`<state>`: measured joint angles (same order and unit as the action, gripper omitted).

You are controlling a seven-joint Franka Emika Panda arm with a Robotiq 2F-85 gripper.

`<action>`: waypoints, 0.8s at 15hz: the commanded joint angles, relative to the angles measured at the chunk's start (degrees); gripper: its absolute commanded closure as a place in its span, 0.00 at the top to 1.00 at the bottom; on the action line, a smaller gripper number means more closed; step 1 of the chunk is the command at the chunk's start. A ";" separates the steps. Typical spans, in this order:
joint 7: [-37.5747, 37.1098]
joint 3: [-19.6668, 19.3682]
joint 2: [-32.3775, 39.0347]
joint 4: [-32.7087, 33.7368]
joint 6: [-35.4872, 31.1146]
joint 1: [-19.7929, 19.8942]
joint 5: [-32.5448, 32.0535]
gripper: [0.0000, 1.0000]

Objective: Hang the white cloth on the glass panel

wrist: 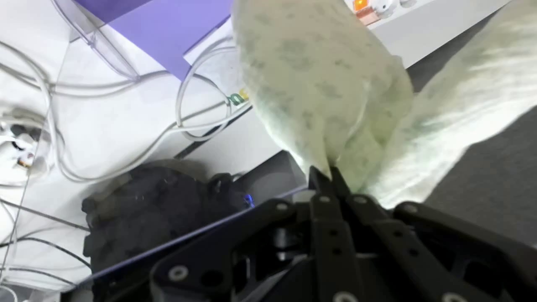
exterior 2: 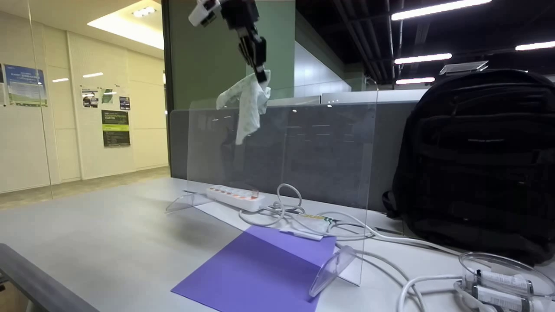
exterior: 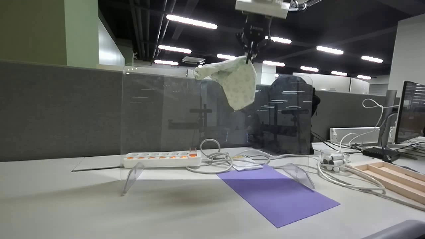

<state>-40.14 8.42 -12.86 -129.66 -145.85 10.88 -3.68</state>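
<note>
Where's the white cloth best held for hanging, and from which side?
Probably the gathered top of the white cloth, from above, as the gripper pinches it now. The cloth bunches narrow there; one part stretches sideways, another hangs down, so a top grip should leave both free to drape over the glass panel.

Office: white desk [exterior: 66, 209], grey partition [exterior: 59, 113], strip lights [exterior: 192, 21]; probably monitor [exterior: 412, 111], partly cropped.

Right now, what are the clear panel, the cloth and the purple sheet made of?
Clear panel: glossy plastic or glass, I can't tell which; bright streaks reflect in it.
Cloth: probably matte fabric; it folds and droops.
Purple sheet: perhaps matte paper or card; flat, no shine.
</note>
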 commanded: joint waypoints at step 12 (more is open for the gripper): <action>-5.98 -4.64 8.34 0.91 -5.34 -3.12 0.58 0.01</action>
<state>-46.07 6.15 -4.54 -128.79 -151.24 10.09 -2.89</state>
